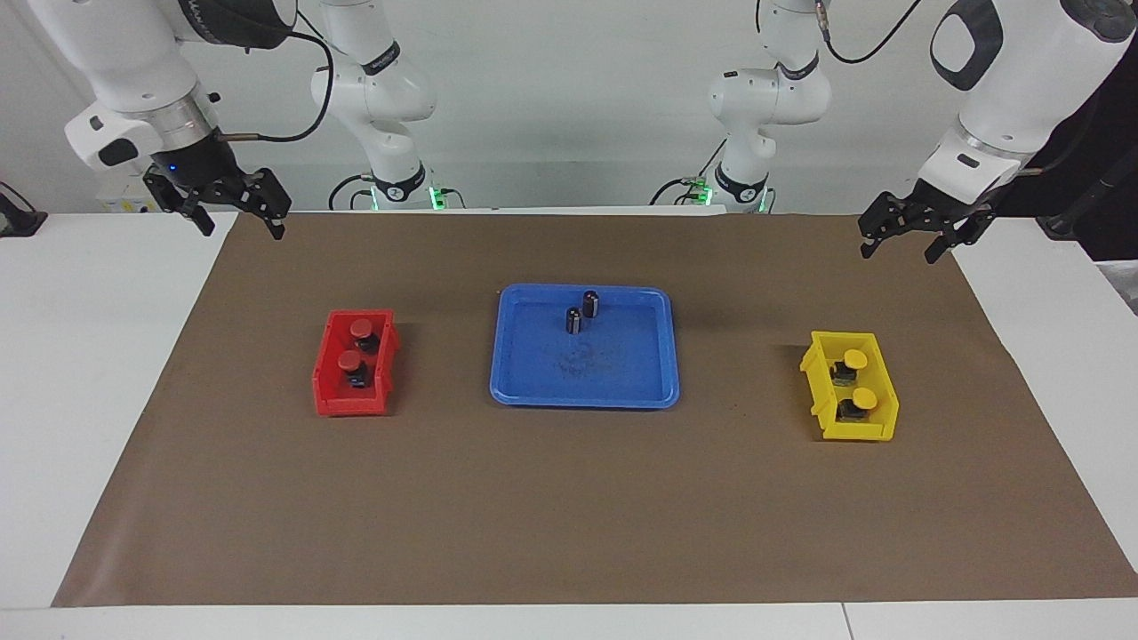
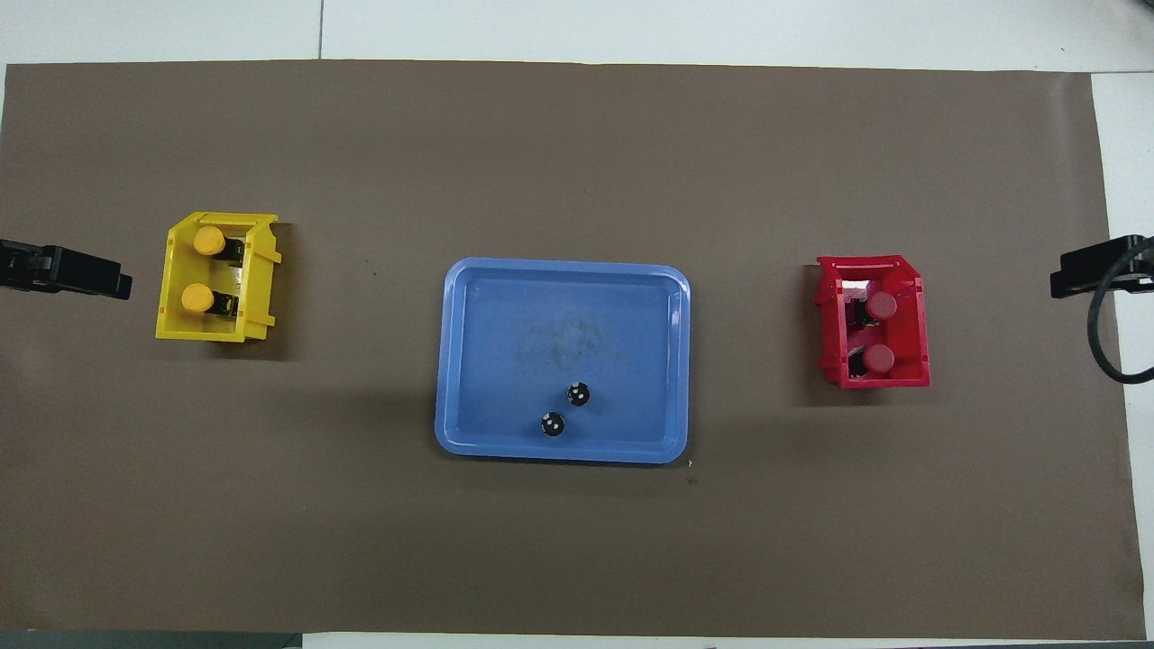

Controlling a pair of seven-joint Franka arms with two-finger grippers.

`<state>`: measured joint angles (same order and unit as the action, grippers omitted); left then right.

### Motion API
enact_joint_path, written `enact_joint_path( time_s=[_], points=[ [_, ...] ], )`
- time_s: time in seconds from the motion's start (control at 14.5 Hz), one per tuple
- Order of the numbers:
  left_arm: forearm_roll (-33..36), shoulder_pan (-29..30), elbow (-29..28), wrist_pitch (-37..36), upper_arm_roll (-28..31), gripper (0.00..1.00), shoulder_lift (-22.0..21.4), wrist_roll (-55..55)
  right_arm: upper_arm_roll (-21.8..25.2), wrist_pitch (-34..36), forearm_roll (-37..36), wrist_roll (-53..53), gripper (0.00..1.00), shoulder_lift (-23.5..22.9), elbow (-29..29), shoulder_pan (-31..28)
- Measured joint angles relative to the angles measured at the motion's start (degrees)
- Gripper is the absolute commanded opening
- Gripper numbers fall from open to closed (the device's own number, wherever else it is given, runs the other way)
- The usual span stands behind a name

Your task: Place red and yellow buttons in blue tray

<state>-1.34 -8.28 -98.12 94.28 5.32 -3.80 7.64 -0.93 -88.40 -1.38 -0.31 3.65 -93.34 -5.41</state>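
**Ana:** Red caps and yellow caps, none home yet. Two red buttons (image 1: 358,345) sit in the red bin (image 1: 331,391) toward the right arm's end of the table, two yellow buttons (image 1: 858,378) in the yellow bin (image 1: 876,428) toward the left arm's end. The blue tray (image 1: 533,397) lies between the bins, well apart from both, and holds only two dark cylinders (image 1: 582,312), standing near its edge closest to the robots.

**Ben:** How will the buttons handle?

**Ana:** Light, rigid plastic, I'd judge, nothing fragile. The round caps look smooth and could slip; the dark blocky base offers flatter faces for a pinch. But the bin walls crowd in, so coming straight down is the likely way.

**Ben:** Which way do they point?

**Ana:** Upright, it seems: each cap sits on top, base below. The long axis runs cap to base, straight up and down.

**Ben:** And the arms?

**Ana:** Left gripper (image 1: 905,238) hangs over the mat's left edge with fingers spread, holding nothing. Right gripper (image 1: 240,218) matches it over its own edge, spread and empty. Both wait.
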Motion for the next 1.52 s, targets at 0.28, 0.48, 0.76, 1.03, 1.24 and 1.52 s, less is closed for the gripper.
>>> enact_joint_path(
  time_s=[0.28, 0.48, 0.76, 1.03, 1.24, 1.52],
  points=[
    [0.00, 0.01, 0.00, 0.00, 0.00, 1.00, 0.00, 0.00, 0.00, 0.00, 0.00, 0.00, 1.00, 0.00, 0.00, 0.00],
    [0.00, 0.02, 0.00, 0.00, 0.00, 1.00, 0.00, 0.00, 0.00, 0.09, 0.00, 0.00, 1.00, 0.00, -0.05, 0.00],
    [0.00, 0.02, 0.00, 0.00, 0.00, 1.00, 0.00, 0.00, -0.01, 0.02, 0.00, 0.00, 1.00, 0.00, -0.33, 0.01],
    [0.00, 0.02, 0.00, 0.00, 0.00, 1.00, 0.00, 0.00, -0.24, -5.06, 0.06, 0.00, 1.00, 0.09, -2.26, 0.59],
    [0.00, 0.02, 0.00, 0.00, 0.00, 1.00, 0.00, 0.00, -0.80, -17.77, 0.13, 0.00, 0.95, 0.72, -12.57, 1.71],
    [0.00, 0.02, 0.00, 0.00, 0.00, 1.00, 0.00, 0.00, -0.87, -27.63, 2.55, 0.05, 0.80, -1.66, -19.65, 3.32]
  ],
)
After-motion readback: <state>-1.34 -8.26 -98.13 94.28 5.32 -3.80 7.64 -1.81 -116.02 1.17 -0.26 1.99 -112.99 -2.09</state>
